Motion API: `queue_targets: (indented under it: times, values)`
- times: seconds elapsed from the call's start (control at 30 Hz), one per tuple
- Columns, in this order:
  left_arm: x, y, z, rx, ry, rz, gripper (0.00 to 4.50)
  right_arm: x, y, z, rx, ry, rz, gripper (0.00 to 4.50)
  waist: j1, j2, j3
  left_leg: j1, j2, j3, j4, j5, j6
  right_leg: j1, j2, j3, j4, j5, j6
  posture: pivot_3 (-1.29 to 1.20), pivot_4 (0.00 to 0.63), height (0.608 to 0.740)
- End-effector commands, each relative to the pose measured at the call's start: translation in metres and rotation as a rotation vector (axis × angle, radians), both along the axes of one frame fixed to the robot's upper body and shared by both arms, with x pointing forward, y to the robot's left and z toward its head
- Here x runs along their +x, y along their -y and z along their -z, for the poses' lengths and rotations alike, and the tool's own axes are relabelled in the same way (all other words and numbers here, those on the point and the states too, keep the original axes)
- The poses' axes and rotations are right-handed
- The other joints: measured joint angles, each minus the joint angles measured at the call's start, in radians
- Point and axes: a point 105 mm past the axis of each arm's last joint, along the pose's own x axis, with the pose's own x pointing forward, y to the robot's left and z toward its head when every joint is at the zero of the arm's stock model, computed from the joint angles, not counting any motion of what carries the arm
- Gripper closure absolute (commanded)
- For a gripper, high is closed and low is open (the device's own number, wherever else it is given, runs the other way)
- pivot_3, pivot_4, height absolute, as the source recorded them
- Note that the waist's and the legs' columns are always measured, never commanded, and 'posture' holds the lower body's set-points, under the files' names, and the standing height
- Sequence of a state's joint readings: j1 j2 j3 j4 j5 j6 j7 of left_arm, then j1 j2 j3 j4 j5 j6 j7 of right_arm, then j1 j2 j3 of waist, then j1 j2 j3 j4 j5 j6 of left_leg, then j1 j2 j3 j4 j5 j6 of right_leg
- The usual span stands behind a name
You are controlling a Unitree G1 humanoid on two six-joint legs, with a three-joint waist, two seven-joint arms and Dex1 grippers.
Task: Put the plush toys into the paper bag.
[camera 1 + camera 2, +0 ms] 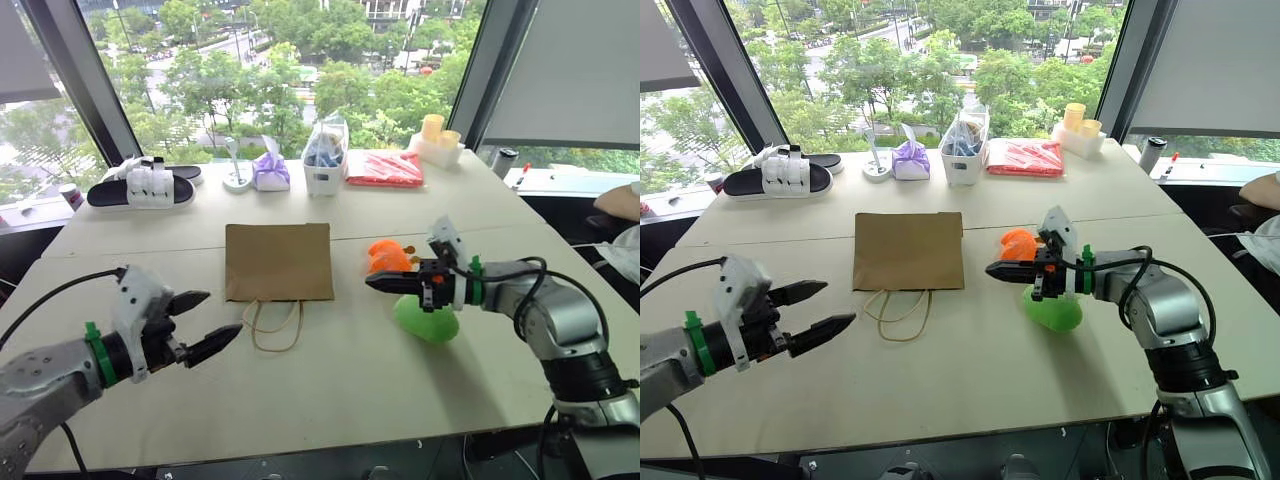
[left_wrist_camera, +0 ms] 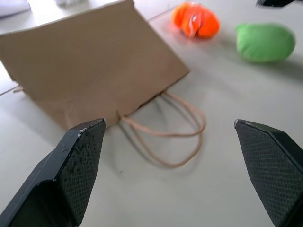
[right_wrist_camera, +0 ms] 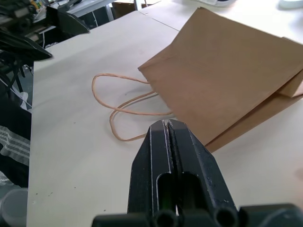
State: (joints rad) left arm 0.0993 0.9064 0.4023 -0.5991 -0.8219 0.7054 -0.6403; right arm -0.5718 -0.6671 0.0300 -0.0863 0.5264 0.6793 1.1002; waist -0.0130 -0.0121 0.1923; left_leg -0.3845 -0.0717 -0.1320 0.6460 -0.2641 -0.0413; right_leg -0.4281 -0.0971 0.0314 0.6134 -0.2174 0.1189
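Note:
The brown paper bag (image 1: 278, 260) lies flat mid-table, its loop handles (image 1: 272, 322) trailing toward me. To its right sit the plush toys: an orange one (image 1: 388, 255) and, nearer me, a green one (image 1: 428, 320). My right gripper (image 1: 372, 283) is shut and holds nothing. It points left above the table between the two toys, and its arm crosses just over the green one. Left of the handles, my left gripper (image 1: 221, 314) hovers open and empty. The left wrist view has the bag (image 2: 94, 61) and both toys beyond its fingers (image 2: 80, 156).
Along the far table edge stand black-and-white sandals (image 1: 140, 187), a purple pouch (image 1: 270, 172), a clear bag of blue items (image 1: 325, 158), a red packet (image 1: 385, 168) and yellow cups (image 1: 438, 138). A person's arm (image 1: 622, 200) shows at the right edge.

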Motion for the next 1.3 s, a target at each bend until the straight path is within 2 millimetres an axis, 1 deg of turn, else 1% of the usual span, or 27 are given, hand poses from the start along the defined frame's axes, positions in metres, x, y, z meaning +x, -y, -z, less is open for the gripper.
queue_targets:
  times: [0.03,0.1,0.17,0.3,0.33,0.47,0.57,0.7,0.73,0.8,0.83,0.87,1.0,1.07,1.13,1.23,1.3]
  values:
    - [0.005,-0.005,-0.002,0.134,0.051,0.082,0.05,-0.007,-0.007,-0.01,0.018,0.057,-0.021,4.5,0.0,0.0,0.0,0.0,0.0,0.0,0.0,0.0,0.0,0.0,0.0,0.0,0.0,0.0,0.0,0.0,0.15,0.74]
    - [0.01,-0.008,0.006,0.223,0.056,0.155,0.05,-0.011,-0.009,-0.006,0.021,0.061,-0.015,4.5,0.002,0.0,0.0,0.0,0.0,0.0,0.0,0.0,0.0,0.0,0.0,0.0,0.0,0.0,0.0,0.0,0.15,0.74]
    - [0.017,-0.01,0.01,0.269,0.073,0.186,0.05,-0.013,-0.011,-0.005,0.027,0.063,-0.007,4.5,0.002,0.0,0.0,0.0,0.0,0.0,0.0,0.0,0.0,0.0,0.0,0.0,0.0,0.0,0.0,0.0,0.15,0.74]
    - [0.037,-0.003,0.021,0.337,0.145,0.275,0.05,-0.016,-0.012,0.0,0.026,0.067,0.015,4.5,0.004,0.0,0.0,-0.001,0.0,0.0,0.0,0.0,0.0,0.0,0.0,0.0,0.0,0.0,0.0,0.0,0.15,0.74]
    - [0.041,-0.002,0.022,0.347,0.157,0.285,0.05,-0.017,-0.012,0.0,0.024,0.068,0.019,4.5,0.002,0.0,0.0,-0.001,0.0,0.0,0.0,0.0,0.0,0.0,0.0,0.0,0.0,0.002,0.003,0.0,0.15,0.74]
    - [0.06,0.012,0.028,0.349,0.223,0.325,0.05,-0.021,-0.014,0.005,0.018,0.065,0.03,4.5,0.002,0.0,0.0,-0.001,0.0,-0.001,0.0,0.0,0.0,-0.001,0.0,0.0,0.0,0.002,0.004,0.0,0.15,0.74]
    - [0.07,0.02,0.028,0.338,0.268,0.335,0.77,-0.026,-0.017,0.008,0.026,0.056,0.032,4.5,0.0,0.0,0.0,-0.001,0.0,-0.001,0.0,0.0,0.0,-0.002,0.0,-0.001,0.0,0.002,0.004,0.0,0.15,0.74]
    - [0.072,0.025,0.027,0.317,0.286,0.356,2.69,-0.027,-0.021,0.011,0.04,0.057,0.054,4.5,-0.001,0.0,0.0,-0.001,0.0,-0.001,0.0,0.0,0.0,-0.002,0.0,-0.001,0.001,0.003,0.004,0.0,0.15,0.74]
    - [0.072,0.026,0.026,0.309,0.288,0.358,3.23,-0.027,-0.023,0.012,0.041,0.061,0.066,4.5,-0.001,0.0,0.0,-0.001,0.0,-0.001,0.0,0.0,0.0,-0.002,0.0,-0.001,0.001,0.003,0.005,0.0,0.15,0.74]
    - [0.072,0.028,0.02,0.282,0.315,0.361,4.19,-0.026,-0.025,0.02,0.021,0.066,0.09,4.5,0.0,0.0,0.0,-0.001,0.0,-0.001,0.0,0.0,0.0,-0.002,0.0,-0.001,0.001,0.003,0.005,0.0,0.15,0.74]
    - [0.071,0.029,0.017,0.265,0.318,0.362,4.42,-0.024,-0.027,0.024,0.007,0.072,0.105,4.5,0.001,-0.001,0.0,-0.001,0.0,-0.001,0.0,0.0,0.0,-0.002,0.0,-0.001,0.001,0.003,0.005,0.0,0.15,0.74]
    - [0.071,0.03,0.013,0.242,0.313,0.359,4.42,-0.023,-0.029,0.028,0.0,0.081,0.121,4.5,0.001,-0.001,0.0,-0.001,0.0,-0.001,0.0,0.0,0.0,-0.002,0.0,-0.001,0.001,0.003,0.005,0.0,0.15,0.74]
    - [0.074,0.035,-0.013,0.105,0.311,0.311,4.42,-0.01,-0.047,0.044,0.014,0.089,0.211,4.5,-0.001,-0.001,0.0,-0.002,0.0,-0.002,0.001,0.0,0.0,-0.002,0.0,-0.001,0.002,0.003,0.005,0.0,0.15,0.74]
    - [0.075,0.037,-0.024,0.05,0.309,0.291,4.42,0.002,-0.058,0.05,0.012,0.094,0.277,4.5,-0.002,-0.001,0.0,-0.001,0.0,-0.002,0.001,0.0,0.0,-0.002,0.0,-0.001,0.003,0.003,0.005,0.0,0.15,0.74]
    - [0.072,0.041,-0.029,0.013,0.295,0.285,4.42,0.013,-0.071,0.056,0.025,0.082,0.328,4.5,-0.007,-0.001,0.0,-0.001,0.0,-0.002,0.001,0.001,-0.001,-0.002,0.0,-0.001,0.003,0.003,0.005,0.0,0.15,0.74]
    - [0.069,0.044,-0.036,-0.031,0.285,0.269,4.42,0.018,-0.096,0.057,0.069,0.065,0.325,4.5,-0.007,0.0,0.0,-0.001,0.0,-0.002,0.0,0.001,-0.001,-0.004,0.0,-0.001,0.005,0.003,0.005,0.0,0.15,0.74]
    - [0.065,0.046,-0.042,-0.062,0.282,0.262,4.42,0.025,-0.11,0.057,0.073,0.084,0.34,4.5,-0.007,0.0,0.0,-0.001,0.0,-0.003,0.0,0.001,-0.002,-0.004,0.0,-0.001,0.006,0.003,0.005,0.0,0.15,0.74]
